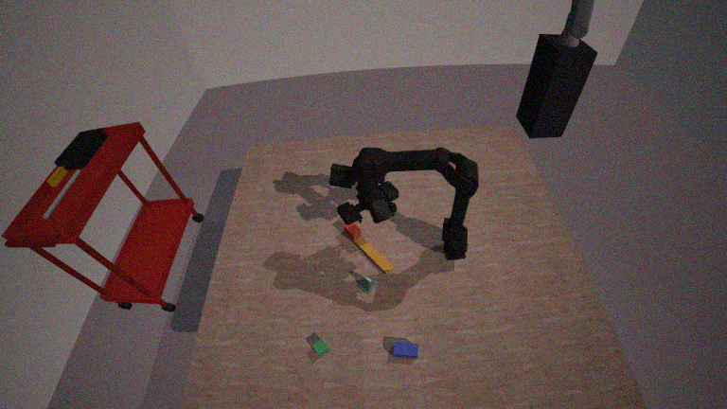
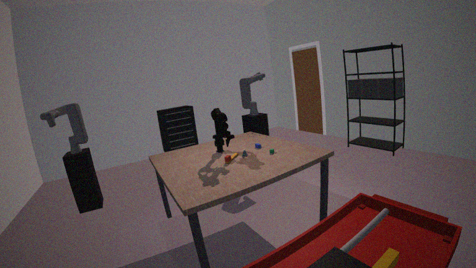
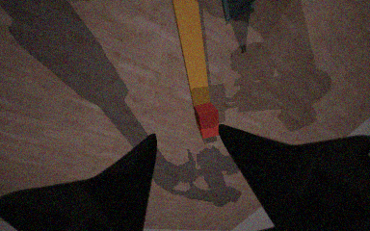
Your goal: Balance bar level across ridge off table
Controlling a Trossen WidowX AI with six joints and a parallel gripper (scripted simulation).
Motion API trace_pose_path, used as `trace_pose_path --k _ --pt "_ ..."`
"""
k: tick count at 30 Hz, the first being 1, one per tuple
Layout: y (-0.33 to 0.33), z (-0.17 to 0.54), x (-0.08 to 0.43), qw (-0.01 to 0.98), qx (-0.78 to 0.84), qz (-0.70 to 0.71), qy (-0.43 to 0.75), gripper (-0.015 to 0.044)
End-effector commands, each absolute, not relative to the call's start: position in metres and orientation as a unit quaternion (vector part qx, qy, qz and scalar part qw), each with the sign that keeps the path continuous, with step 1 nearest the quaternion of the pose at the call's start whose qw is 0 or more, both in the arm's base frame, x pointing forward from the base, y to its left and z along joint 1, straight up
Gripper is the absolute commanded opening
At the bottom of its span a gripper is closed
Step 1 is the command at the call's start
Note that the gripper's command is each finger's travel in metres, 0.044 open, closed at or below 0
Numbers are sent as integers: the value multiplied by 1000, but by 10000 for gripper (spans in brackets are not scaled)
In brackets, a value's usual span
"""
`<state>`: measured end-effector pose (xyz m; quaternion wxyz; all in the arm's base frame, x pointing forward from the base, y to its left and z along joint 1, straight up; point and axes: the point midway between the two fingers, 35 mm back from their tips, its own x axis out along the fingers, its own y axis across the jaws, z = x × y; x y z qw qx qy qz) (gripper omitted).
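The yellow bar (image 1: pixel 378 257) (image 2: pixel 233 156) (image 3: pixel 193 48) lies on the table, with a red block (image 1: pixel 352 231) (image 2: pixel 227 159) (image 3: pixel 207 115) at one end. The small teal ridge (image 1: pixel 366 283) (image 2: pixel 244 154) (image 3: pixel 238 9) stands on the table beside the bar's far end, apart from it; the wrist view cuts off part of it. My gripper (image 1: pixel 365 218) (image 3: pixel 188 133) is open and empty. It hangs above the table near the bar's red end. In the wrist view the red block shows beyond the fingertips, close to the right one.
A green block (image 1: pixel 320 347) (image 2: pixel 271 151) and a blue block (image 1: pixel 405 350) (image 2: pixel 258 146) lie on the table (image 1: pixel 509 329) (image 2: pixel 196 187), beyond the ridge from the gripper. A red cart (image 1: pixel 144 254) stands on the floor beside the table. The arm's shadows fall around the bar.
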<state>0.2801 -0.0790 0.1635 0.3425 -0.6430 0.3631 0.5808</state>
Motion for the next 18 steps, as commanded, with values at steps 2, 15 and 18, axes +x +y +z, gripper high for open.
trace_pose_path --k 2,15,18 --pt "-54 159 288 330 -643 605 335 315" --pt "-27 139 294 312 -644 628 306 315" --pt "-27 119 296 312 -644 628 306 315"
